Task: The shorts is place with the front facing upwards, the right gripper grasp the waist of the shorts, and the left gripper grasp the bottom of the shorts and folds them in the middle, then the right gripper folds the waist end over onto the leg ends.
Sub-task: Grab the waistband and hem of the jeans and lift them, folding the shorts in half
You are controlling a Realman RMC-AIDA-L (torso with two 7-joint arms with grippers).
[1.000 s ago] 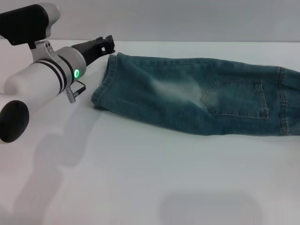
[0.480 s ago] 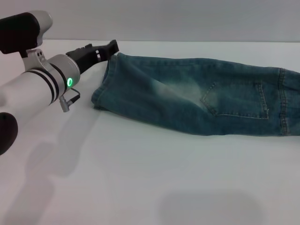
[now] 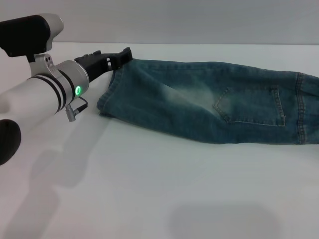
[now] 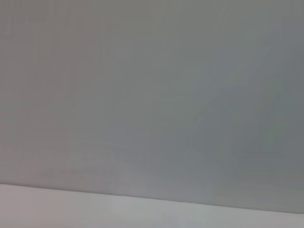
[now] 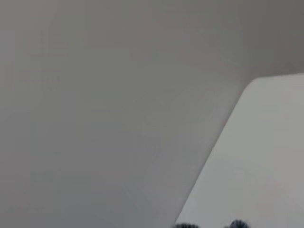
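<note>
The denim shorts (image 3: 199, 99) lie flat on the white table (image 3: 149, 189), folded lengthwise, with a stitched pocket (image 3: 254, 107) facing up. The bottom of the shorts (image 3: 106, 94), a straight stitched hem, is at the left end. The waist of the shorts (image 3: 306, 107) runs off the right edge of the head view. My left gripper (image 3: 124, 54) reaches in from the left and sits at the far corner of the hem, in the air above the cloth. My right gripper (image 5: 209, 225) shows only as dark bits at the edge of the right wrist view and is outside the head view.
The left arm (image 3: 45, 94), white-silver with a green light, stretches across the table's left side. A grey wall (image 4: 152, 95) stands behind the table. The left wrist view holds only wall and table edge.
My left gripper has moved to the right, from beside the hem's far corner to above it. The shorts have not moved.
</note>
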